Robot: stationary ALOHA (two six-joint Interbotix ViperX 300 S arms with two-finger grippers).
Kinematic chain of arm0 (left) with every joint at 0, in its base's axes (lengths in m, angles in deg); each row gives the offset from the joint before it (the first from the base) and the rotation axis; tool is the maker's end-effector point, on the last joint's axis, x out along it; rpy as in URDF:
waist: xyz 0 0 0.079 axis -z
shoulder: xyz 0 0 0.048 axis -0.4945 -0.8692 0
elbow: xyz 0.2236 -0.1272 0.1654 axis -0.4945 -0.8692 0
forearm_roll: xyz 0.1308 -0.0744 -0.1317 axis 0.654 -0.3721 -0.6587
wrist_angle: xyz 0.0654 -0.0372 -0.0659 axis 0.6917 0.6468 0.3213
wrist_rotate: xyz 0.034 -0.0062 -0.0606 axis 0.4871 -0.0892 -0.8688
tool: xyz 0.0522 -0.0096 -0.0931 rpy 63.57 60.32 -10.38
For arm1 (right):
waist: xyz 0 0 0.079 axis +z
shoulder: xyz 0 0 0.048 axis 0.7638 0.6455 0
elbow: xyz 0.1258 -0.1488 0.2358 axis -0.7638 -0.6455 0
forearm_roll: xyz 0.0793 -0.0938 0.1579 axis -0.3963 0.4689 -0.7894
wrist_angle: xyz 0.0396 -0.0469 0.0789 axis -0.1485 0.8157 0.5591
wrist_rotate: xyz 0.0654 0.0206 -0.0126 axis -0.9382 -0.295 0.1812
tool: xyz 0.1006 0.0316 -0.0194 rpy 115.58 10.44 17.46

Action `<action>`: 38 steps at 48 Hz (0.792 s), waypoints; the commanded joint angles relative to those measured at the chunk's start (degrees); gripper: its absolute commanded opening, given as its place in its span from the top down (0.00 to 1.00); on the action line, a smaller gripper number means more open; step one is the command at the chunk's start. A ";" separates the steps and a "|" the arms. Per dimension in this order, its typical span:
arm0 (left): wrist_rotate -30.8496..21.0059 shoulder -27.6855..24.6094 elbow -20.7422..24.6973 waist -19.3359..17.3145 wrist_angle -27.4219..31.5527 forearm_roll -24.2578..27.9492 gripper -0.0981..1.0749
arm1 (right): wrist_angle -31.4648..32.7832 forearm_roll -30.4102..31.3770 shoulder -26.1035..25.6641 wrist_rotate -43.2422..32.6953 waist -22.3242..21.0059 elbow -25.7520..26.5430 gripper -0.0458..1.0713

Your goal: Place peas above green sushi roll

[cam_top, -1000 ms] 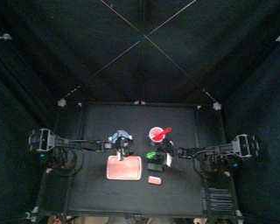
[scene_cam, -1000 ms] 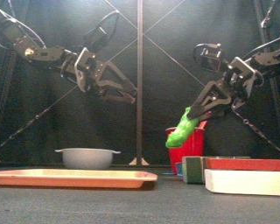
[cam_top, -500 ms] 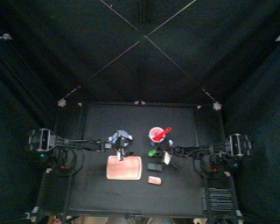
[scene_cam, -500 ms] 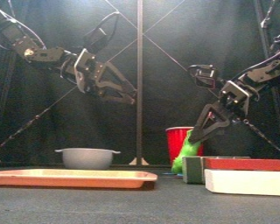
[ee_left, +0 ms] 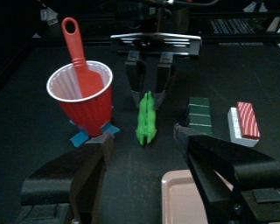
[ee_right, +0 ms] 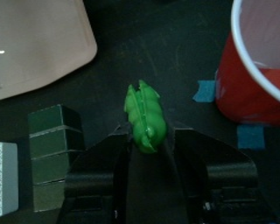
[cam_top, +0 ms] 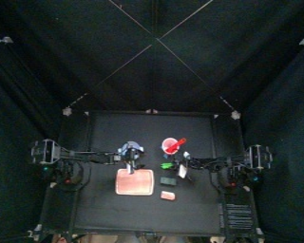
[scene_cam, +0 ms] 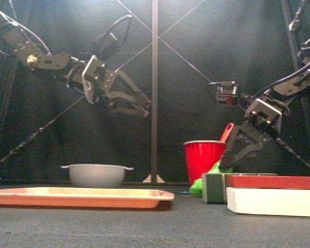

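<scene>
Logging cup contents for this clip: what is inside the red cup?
A red spoon stands in the red cup, handle leaning out over the rim. The cup's bottom is hidden by the wall.

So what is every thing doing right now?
Peas: gripped by the right tool, low at the table.
Green sushi roll: lying on the table, untouched.
Red cup: upright, with a red spoon standing in it.
Pink board: flat on the table, nothing on it.
Grey bowl: upright.
Left tool: open, up in the air, holding nothing.
</scene>
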 commanded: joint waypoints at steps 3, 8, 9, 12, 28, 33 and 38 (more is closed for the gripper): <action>0.00 0.26 0.62 -0.18 -0.44 0.00 0.12 | 1.58 0.97 -0.53 0.09 -0.26 1.14 0.38; 0.00 0.18 0.53 -0.35 -0.44 0.00 0.12 | 2.64 1.76 -0.53 0.00 -0.18 1.32 0.37; 0.00 0.26 0.44 -0.35 -0.44 0.00 0.12 | 2.72 1.76 -0.53 0.00 -0.26 1.41 0.37; 0.00 0.26 0.44 -0.35 -0.44 -0.09 0.12 | 3.16 1.76 -0.53 0.00 -0.26 1.41 0.36; 0.00 0.18 0.44 -0.35 -0.44 -0.09 0.12 | 5.19 1.85 -0.53 0.00 -0.18 1.41 0.24; 0.00 0.18 0.44 -0.35 -0.44 -0.09 0.12 | 5.27 1.76 -0.44 0.00 -0.18 1.41 0.21; 0.00 0.18 0.44 -0.35 -0.44 -0.09 0.12 | 5.27 1.85 -0.44 0.00 -0.18 1.41 0.19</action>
